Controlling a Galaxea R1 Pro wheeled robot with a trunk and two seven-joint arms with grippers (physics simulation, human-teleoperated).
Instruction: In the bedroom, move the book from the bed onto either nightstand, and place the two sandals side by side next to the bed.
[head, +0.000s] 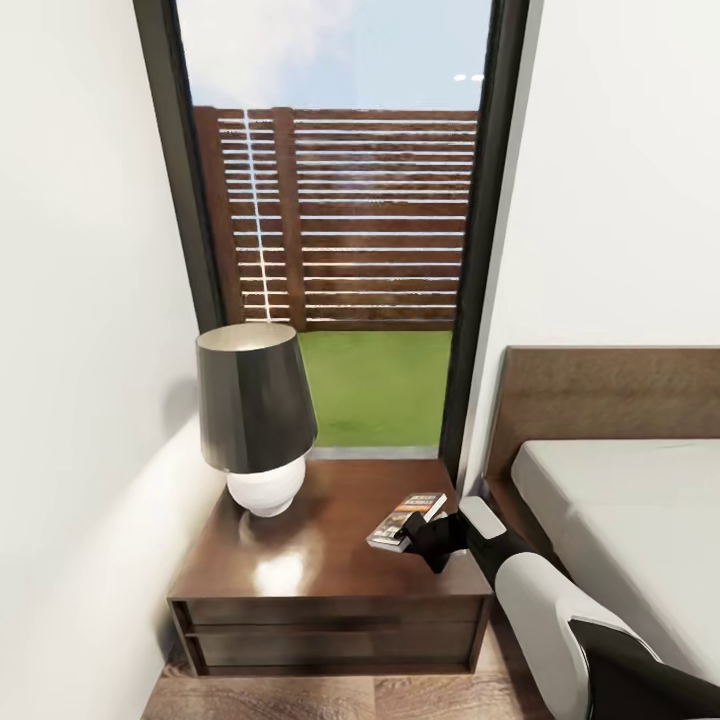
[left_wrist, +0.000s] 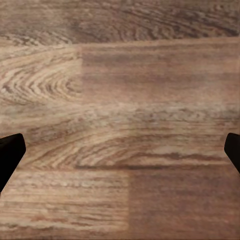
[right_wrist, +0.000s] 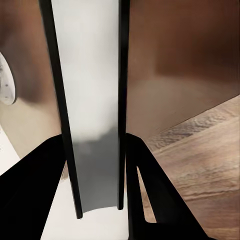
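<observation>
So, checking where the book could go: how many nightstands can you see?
1. The nightstand stands under the window, left of the bed, with a lamp on it. The right gripper holds the book over its top. A second may be out of frame.

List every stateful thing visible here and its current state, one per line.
Dark orange-banded paperback book: over the nightstand's right edge, gripped.
Right hand: shut on the book.
Left hand: open, above wood floor.
Dark-brown wooden nightstand: drawers closed.
Dark-shaded white-based lamp: upright.
</observation>
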